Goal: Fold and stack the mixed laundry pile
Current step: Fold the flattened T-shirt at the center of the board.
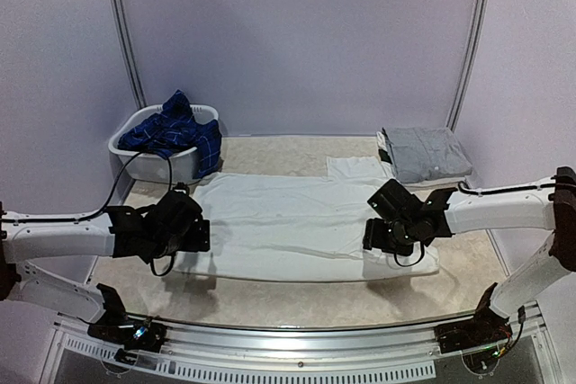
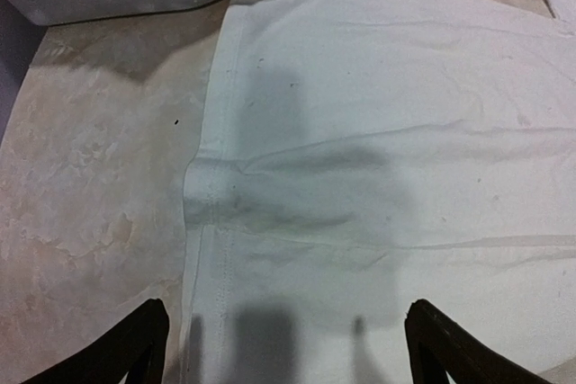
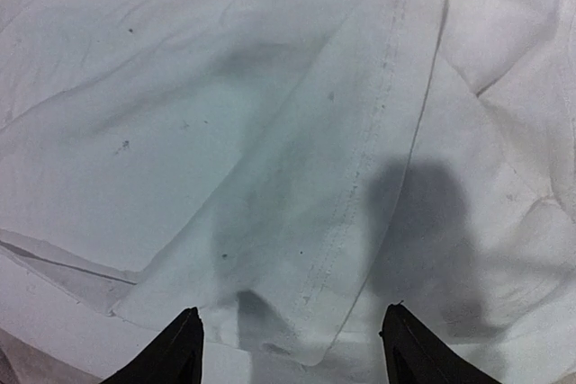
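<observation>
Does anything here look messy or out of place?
Only small things. The navy plaid shirt spills over the rim of the white basket, and the spread white garment shows a few tiny dark specks up close. The folded grey piece looks neat.

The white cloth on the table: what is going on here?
Two robot arms are working on laundry. A white garment lies spread on the table. The left gripper is above its left end, the right gripper above its right end, both open, holding nothing. A navy plaid shirt sits in the basket; a folded grey piece lies at back right.
</observation>
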